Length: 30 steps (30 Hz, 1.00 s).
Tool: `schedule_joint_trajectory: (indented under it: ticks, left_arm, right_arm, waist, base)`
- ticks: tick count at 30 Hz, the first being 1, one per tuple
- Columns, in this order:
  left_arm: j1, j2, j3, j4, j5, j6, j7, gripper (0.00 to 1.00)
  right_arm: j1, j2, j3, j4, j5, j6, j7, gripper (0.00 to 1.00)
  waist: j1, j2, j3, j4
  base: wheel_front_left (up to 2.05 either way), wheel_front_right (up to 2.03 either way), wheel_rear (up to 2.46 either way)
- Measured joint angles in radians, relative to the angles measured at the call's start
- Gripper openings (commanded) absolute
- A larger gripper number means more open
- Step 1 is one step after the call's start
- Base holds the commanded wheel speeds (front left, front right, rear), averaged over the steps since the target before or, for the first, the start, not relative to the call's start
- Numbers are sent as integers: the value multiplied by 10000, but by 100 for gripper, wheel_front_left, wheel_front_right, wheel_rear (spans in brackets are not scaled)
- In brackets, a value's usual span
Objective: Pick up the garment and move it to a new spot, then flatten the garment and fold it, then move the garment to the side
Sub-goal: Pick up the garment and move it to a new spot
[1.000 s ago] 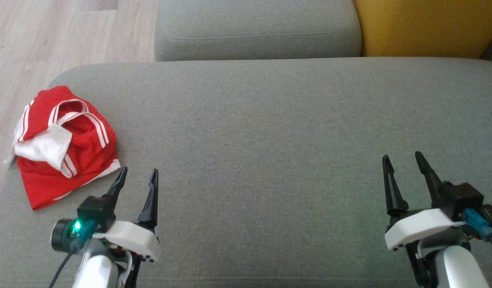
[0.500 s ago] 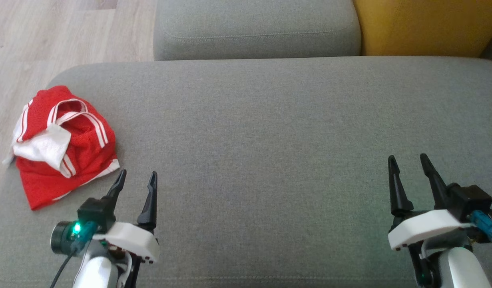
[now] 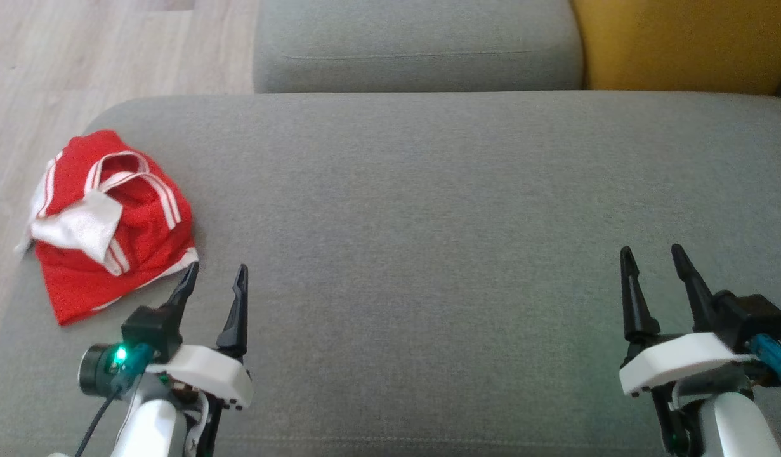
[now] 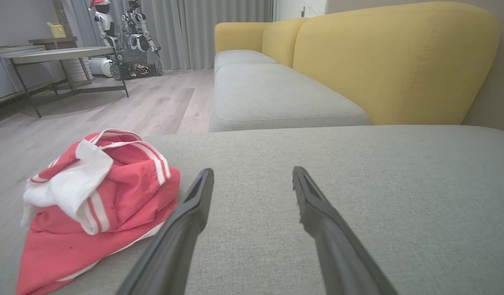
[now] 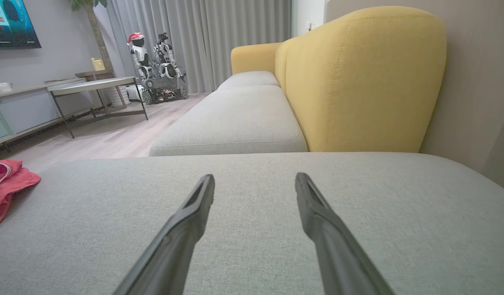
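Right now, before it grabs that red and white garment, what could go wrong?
The garment lies at the left edge of the cushion, so a nudge from the open left gripper might push it onto the floor. It is crumpled, so a pinch may catch several layers together.

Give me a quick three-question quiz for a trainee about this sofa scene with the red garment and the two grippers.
1. What colour is the seat cushion under the red garment?
2. Which is nearer the garment: A, the left gripper, or B, the right gripper?
3. True or false: both grippers are shut.
Key: 1 grey; 2 A; 3 false, both stand open and hold nothing.
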Motion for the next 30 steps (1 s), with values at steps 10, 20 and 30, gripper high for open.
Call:
schedule_joint_trajectory:
  ticks: [10,20,30]
  left_arm:
    - [-356,33,257,36,-107,111,-2,100]
    - [-390,153,602,31,-282,194,-2,100]
    - [-388,232,721,6,-355,213,-2,100]
  right_arm:
    - [18,4,67,-435,50,0,63,100]
    - [-5,8,384,-717,326,0,148,100]
    - [-35,10,439,-677,341,0,150,100]
  waist:
    - [0,0,97,1396]
    - [0,0,222,3352]
    - [0,0,335,4532]
  base:
    - [0,0,0]
    - [0,0,0]
    - [0,0,0]
